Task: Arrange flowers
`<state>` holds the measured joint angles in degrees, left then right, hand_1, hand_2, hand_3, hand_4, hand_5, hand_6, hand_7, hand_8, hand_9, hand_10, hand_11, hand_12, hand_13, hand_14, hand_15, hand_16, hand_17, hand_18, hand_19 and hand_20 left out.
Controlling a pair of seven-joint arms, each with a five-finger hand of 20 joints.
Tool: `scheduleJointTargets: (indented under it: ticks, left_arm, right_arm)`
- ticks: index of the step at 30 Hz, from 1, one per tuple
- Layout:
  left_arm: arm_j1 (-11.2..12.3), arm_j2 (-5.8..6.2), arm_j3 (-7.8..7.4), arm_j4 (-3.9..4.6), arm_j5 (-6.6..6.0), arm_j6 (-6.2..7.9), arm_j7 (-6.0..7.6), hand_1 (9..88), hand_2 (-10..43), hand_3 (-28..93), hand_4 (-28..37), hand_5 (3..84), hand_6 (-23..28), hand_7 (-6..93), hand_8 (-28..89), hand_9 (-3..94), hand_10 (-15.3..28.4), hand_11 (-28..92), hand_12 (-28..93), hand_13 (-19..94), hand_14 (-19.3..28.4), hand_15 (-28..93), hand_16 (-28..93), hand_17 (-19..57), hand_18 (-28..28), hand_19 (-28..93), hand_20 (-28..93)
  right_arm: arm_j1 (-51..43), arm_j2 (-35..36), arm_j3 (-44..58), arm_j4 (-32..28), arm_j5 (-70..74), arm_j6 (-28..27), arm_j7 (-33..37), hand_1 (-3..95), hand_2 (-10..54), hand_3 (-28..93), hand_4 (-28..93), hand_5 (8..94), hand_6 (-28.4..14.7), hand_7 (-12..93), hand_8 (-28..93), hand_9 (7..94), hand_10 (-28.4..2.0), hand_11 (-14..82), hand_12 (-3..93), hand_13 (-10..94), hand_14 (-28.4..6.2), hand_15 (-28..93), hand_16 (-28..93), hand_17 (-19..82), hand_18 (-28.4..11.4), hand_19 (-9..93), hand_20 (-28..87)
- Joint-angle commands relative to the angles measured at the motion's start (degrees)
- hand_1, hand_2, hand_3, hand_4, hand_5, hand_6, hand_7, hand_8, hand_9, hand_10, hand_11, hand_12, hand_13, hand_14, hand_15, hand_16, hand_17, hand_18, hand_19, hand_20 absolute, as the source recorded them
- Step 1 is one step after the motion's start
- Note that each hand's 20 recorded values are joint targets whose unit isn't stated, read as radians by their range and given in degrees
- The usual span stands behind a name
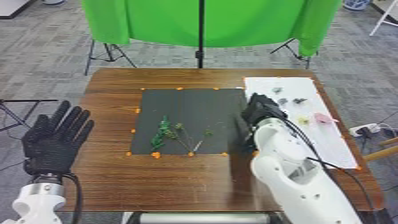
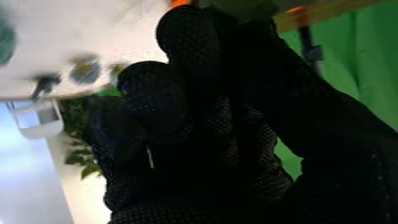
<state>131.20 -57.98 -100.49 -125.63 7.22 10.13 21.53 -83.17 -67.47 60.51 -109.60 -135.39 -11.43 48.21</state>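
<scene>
1. On matte black rectangular sheet (image 1: 200, 107), left part: dark green leafy sprig (image 1: 163, 132), long, narrow, bushy along its length, laid roughly lengthwise to the sheet.
2. Just right of that: olive-green sprig (image 1: 180, 134) with small tufts and thin stalks fanning out toward the near edge. Beside the stalk ends, a short pale thin piece (image 1: 197, 145), lying slanted. Farther right, a tiny green tuft (image 1: 209, 133).
3. On white rectangular sheet (image 1: 333, 142), right side of brown wooden counter (image 1: 178, 180): loose flower heads, spaced apart. Pink bloom (image 1: 323, 118), largest and brightest, near outer edge; small pale yellow bloom (image 1: 303, 120) just left of it.
4. Same white sheet, farther off: grey-green bloom (image 1: 277, 90), bluish-grey bloom (image 1: 282, 101), dark grey bloom (image 1: 299, 100). Too small for petal detail; blurred in wrist view too.
5. Right hand (image 1: 263, 107), black fabric glove: over the inner edge of white sheet, next to black sheet, near the far blooms. White arm coming in from bottom right, angled forward and inward. Mostly closed, holding a leafy green sprig.
6. Left hand (image 1: 58, 140), black fabric glove: beside left edge of counter, well apart from all flowers. Wide open, fingers straight and slightly spread, pointing forward. Holding nothing.
</scene>
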Motion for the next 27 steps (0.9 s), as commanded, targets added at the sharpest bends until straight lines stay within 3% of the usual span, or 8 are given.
scheduleJointTargets:
  ticks: [1,5,9,12,14,16,24,27]
  left_arm:
    - [-1.2,1.09,0.66,0.90,-0.44,0.14,-1.40,28.0,7.7,79,-28.3,43.8,7.5,8.2,-8,38.5,13.8,15,10,32,12.4,17,-1,-4.6,12.6,28,12]
    - [-0.9,1.10,0.73,0.86,-0.86,0.56,-1.36,27.9,7.8,79,-28.3,43.8,7.5,8.2,-8,38.5,13.8,15,10,32,12.4,17,-1,-4.5,12.6,28,12]
    - [-0.9,1.08,0.85,0.90,-0.73,0.41,-1.22,27.9,7.9,79,-28.3,43.9,7.5,8.1,-8,38.5,13.8,15,10,32,12.4,17,-1,-4.4,12.6,28,12]
    - [-0.7,1.08,0.63,0.71,-0.64,0.57,-1.09,27.9,8.8,80,-28.3,43.9,7.5,8.1,-8,38.6,13.8,15,10,32,12.4,17,-1,-4.4,12.6,28,12]
    - [-0.4,1.00,0.57,0.63,-0.82,0.78,-0.95,28.0,9.2,81,-28.3,44.1,7.4,8.2,-8,38.6,13.8,15,10,32,12.4,17,-1,-4.4,12.6,28,12]
    - [-0.4,0.90,0.74,0.45,-1.39,1.25,-0.56,28.1,9.3,81,-28.3,44.1,7.4,8.3,-8,38.7,13.8,15,10,32,12.4,17,-1,-4.3,12.6,28,12]
    - [-0.3,0.65,0.70,0.37,-1.47,1.49,-0.40,28.0,9.4,81,-28.3,44.3,7.4,8.6,-8,39.0,13.8,15,10,32,12.5,17,-1,-4.4,12.6,29,12]
    - [-0.1,0.71,0.64,0.25,-1.55,1.94,-0.13,27.8,9.5,80,-28.3,44.4,7.4,8.7,-9,39.0,13.9,16,10,32,12.5,18,-2,-4.4,12.6,29,12]
  right_arm:
    - [-3.9,-8.2,-3.3,0.3,-1.2,-1.8,2.4,51.2,-9.5,78,-13,80.5,-4.9,28,26,85.7,-14.4,20.9,47.3,73,-13.0,66,38,43,-26.1,93,48]
    - [-6.0,-9.8,-2.8,-0.5,0.8,-0.8,3.8,51.4,-9.5,77,-14,78.0,-4.8,31,25,84.4,-14.4,22.3,47.8,73,-13.4,67,36,43,-26.2,93,49]
    - [-6.6,-9.7,-2.3,-0.9,2.3,1.3,4.0,44.9,-9.5,75,-17,75.8,-6.5,28,19,78.8,-17.6,36.5,33.0,71,-14.6,69,30,43,-26.1,93,49]
    - [-6.5,-9.8,-1.8,-0.8,2.4,0.8,4.3,34.6,-3.8,79,-17,75.0,-7.4,23,-2,77.4,-19.2,38.3,27.3,70,-15.6,69,29,43,-26.2,93,49]
    - [-6.6,-10.0,-1.3,-0.7,2.7,1.6,4.6,32.8,-1.9,79,-17,74.1,-8.0,20,-8,77.1,-19.8,37.3,26.6,70,-16.2,69,29,42,-26.4,93,49]
    - [-6.6,-10.1,-0.7,-0.7,3.2,1.8,5.1,30.9,1.0,79,-17,72.9,-8.4,18,-9,77.1,-20.1,37.0,26.4,70,-16.5,69,29,42,-26.5,93,49]
    - [-7.0,-9.4,1.7,-1.7,4.0,2.6,5.7,29.6,2.8,79,-17,72.2,-8.6,15,-9,77.3,-20.4,36.5,26.0,69,-16.9,70,29,42,-26.7,93,49]
    - [-8.9,-8.7,3.8,-4.1,9.2,6.3,-0.5,29.6,4.1,79,-17,73.1,-8.3,17,-8,77.3,-20.4,36.6,26.0,69,-17.0,70,29,42,-26.5,93,49]
